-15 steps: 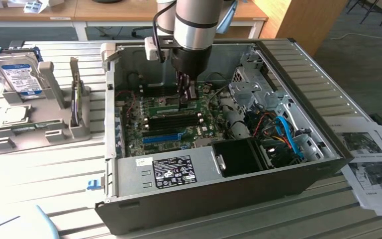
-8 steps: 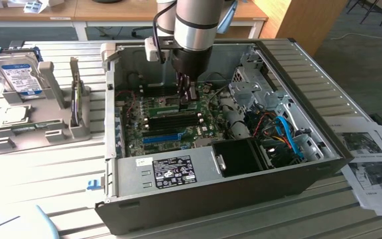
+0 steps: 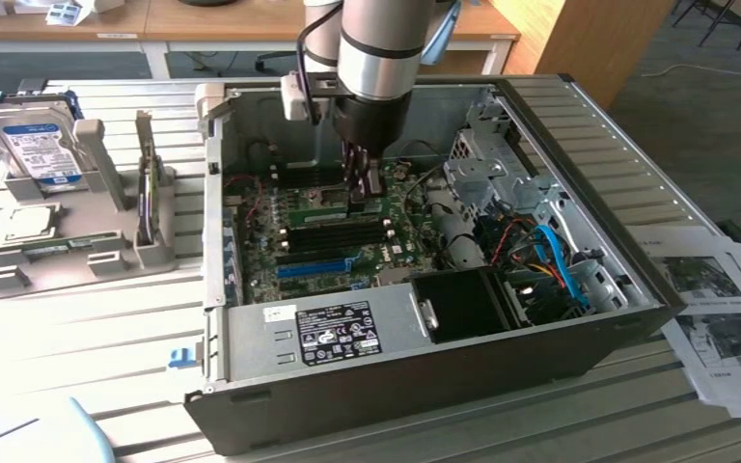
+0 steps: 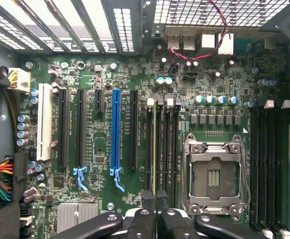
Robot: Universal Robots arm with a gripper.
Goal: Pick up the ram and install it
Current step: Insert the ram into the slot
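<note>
Now, gripper pinching the ram — edge-on in its jaws, over memory slots.

The motherboard is dark green, with one bright blue slot, one white slot and the rest black. Black jaws flank the ram, a thin yellow-green edge. A wire bundle runs red, yellow, green and black. On the pale slatted bench, the hard drive has a blue-and-white label.

The thin ram is edge-on above the black motherboard slots, clamped between the jaws.
</note>
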